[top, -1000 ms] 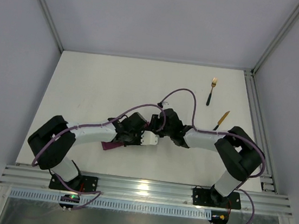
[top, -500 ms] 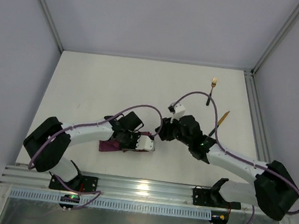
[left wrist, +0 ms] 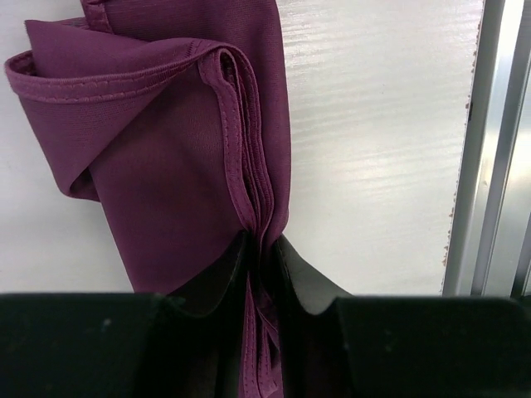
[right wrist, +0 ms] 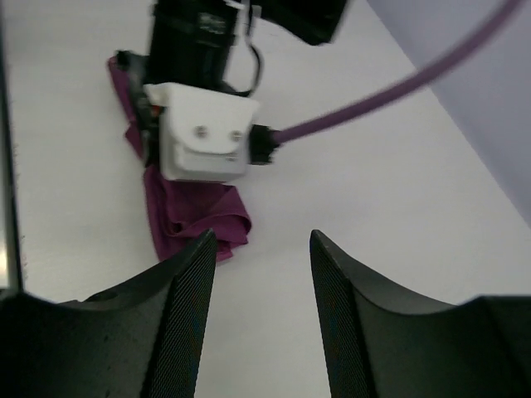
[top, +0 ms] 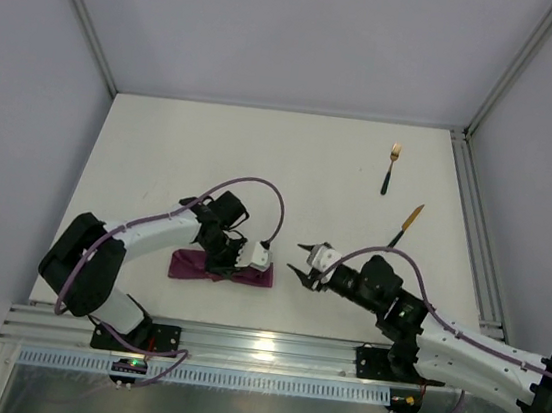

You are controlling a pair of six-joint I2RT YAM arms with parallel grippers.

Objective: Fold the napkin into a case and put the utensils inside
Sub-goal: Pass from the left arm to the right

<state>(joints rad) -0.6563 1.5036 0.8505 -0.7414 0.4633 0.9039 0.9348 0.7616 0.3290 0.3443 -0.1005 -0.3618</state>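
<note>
The napkin looks soft and limp, best pinched at its stacked hem, where the left gripper clamps it — the right gripper gapes empty

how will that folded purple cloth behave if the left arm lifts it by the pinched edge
The folded magenta-purple cloth napkin would probably droop, since its layers curl and bulge loosely. It would likely start to unfold, because the left fingers pinch only one stacked edge. Pushed across the white table, it would probably bunch up rather than slide whole.
</note>
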